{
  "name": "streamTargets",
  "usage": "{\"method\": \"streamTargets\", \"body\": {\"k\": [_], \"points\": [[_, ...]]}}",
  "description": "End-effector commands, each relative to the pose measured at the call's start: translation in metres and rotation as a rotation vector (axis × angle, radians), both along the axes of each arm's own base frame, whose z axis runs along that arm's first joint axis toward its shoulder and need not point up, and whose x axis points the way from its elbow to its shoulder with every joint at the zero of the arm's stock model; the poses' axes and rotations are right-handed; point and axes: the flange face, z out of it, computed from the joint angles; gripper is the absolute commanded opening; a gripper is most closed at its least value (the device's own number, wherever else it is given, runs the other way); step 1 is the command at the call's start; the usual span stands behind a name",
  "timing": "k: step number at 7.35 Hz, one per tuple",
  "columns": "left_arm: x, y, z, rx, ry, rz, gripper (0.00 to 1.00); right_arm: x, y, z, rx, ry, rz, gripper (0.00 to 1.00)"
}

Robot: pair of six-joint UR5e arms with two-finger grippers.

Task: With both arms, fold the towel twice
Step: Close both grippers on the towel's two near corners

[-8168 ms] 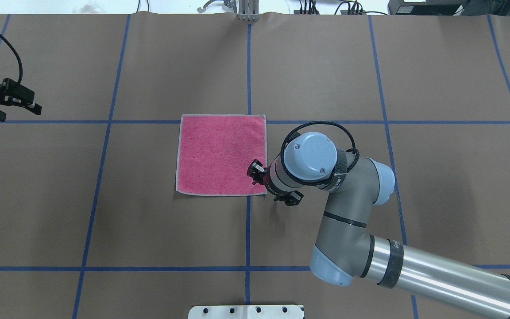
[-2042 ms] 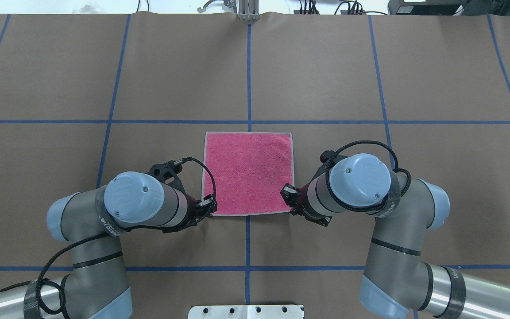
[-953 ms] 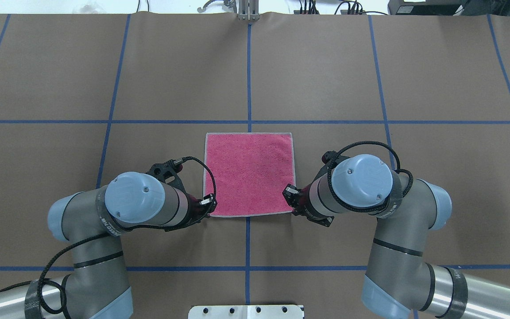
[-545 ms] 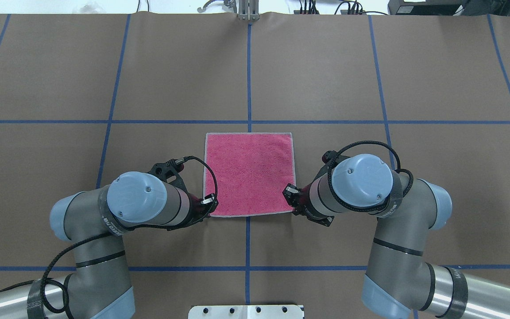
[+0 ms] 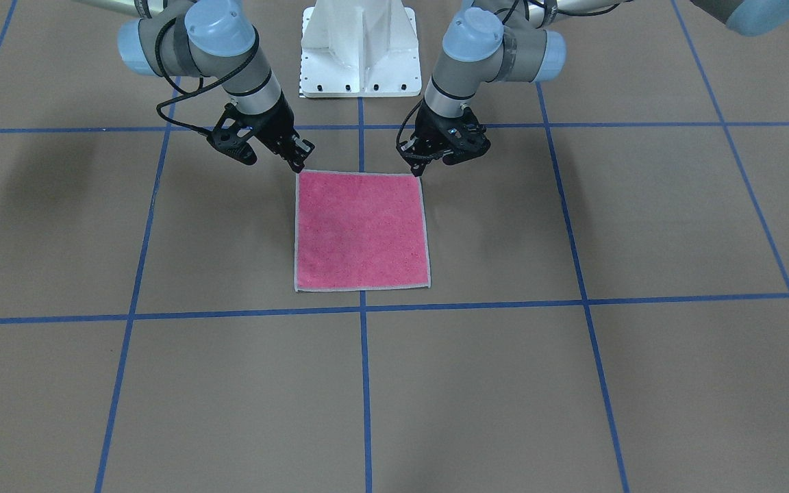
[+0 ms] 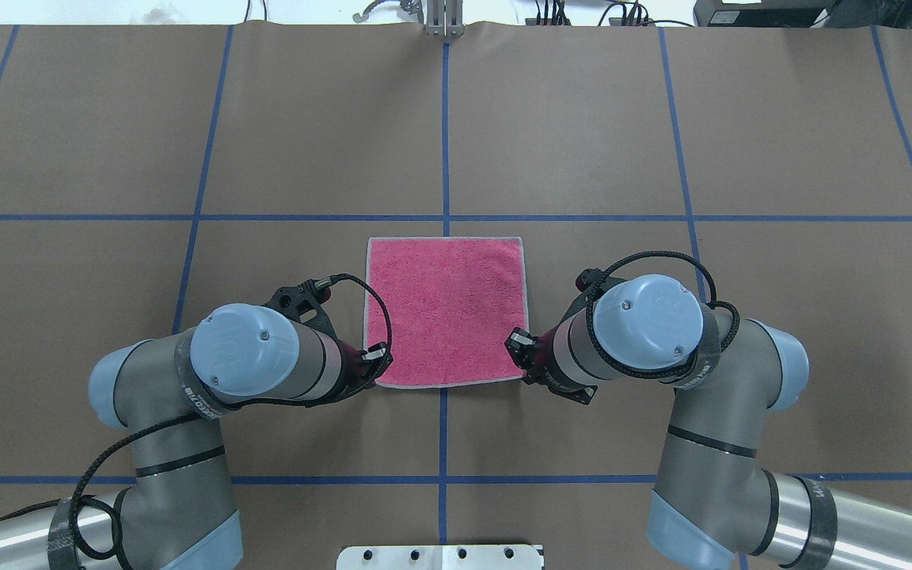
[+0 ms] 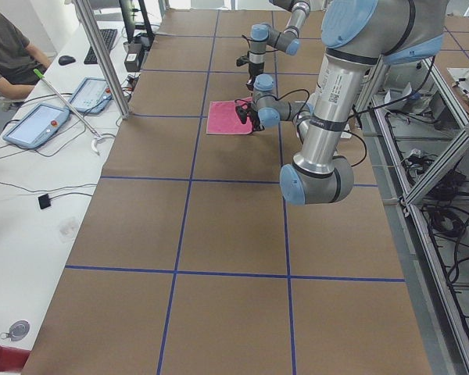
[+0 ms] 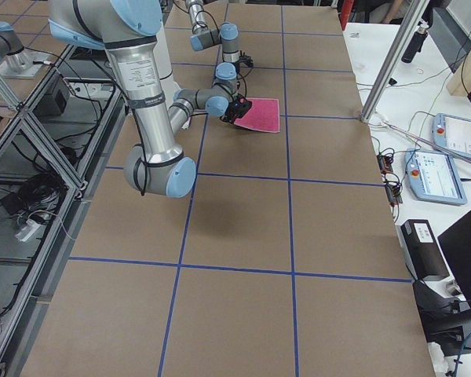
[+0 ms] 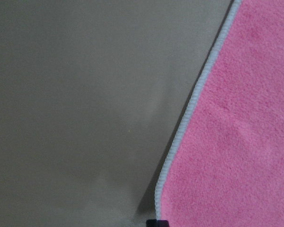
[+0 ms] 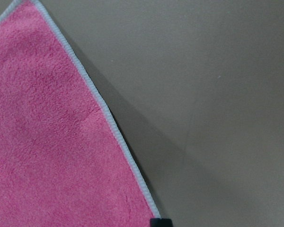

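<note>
the towel (image 6: 446,313) lies pink face up on the table (image 6: 583,119), left gripper (image 6: 374,366) at its near-left corner, right gripper (image 6: 522,359) at the near-right. only the wrist views show the hem (image 9: 191,108) there lifted over a shadow; both grippers' jaws are shut.

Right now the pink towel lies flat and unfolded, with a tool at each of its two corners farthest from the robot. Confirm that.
One detail is wrong: the tools are at the two corners nearest the robot, not the farthest. The overhead view shows the left tool at one near corner and the right tool at the other. The rest stands: the pink towel lies flat and unfolded.
</note>
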Motion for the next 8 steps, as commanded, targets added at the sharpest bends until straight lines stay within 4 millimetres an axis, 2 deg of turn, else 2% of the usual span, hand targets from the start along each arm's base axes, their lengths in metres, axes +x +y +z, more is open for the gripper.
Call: {"method": "streamTargets", "body": {"k": [1, 8], "points": [[-0.014, 0.003, -0.009, 0.006, 0.020, -0.003, 0.00, 0.005, 0.001, -0.007, -0.004, 0.000, 0.005, 0.00], [-0.011, 0.008, -0.010, 0.005, 0.023, 0.010, 0.00, 0.008, 0.015, -0.013, -0.006, 0.002, -0.016, 0.00]]}}
